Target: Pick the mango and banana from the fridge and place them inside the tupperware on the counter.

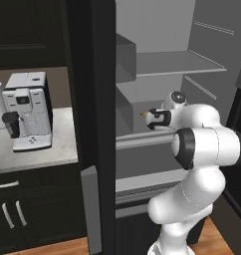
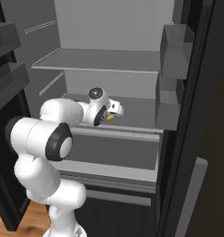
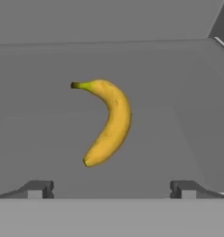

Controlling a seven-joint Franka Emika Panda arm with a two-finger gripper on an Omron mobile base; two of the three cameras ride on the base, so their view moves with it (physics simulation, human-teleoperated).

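The hand (image 3: 112,190) is hovering released above the banana (image 3: 107,122), which is lying ungrasped on the fridge (image 2: 109,60) shelf. Judging by this, packing is about half done.

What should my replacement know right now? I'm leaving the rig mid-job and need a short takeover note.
Claw: open, holding nothing, reached into the fridge and aimed at the banana.
Banana: lying loose on a grey fridge shelf, between and ahead of the fingertips, not yet gripped.
Done: fridge door open, claw lined up.
Left: grasp the banana, carry it to the tupperware, then place it inside.
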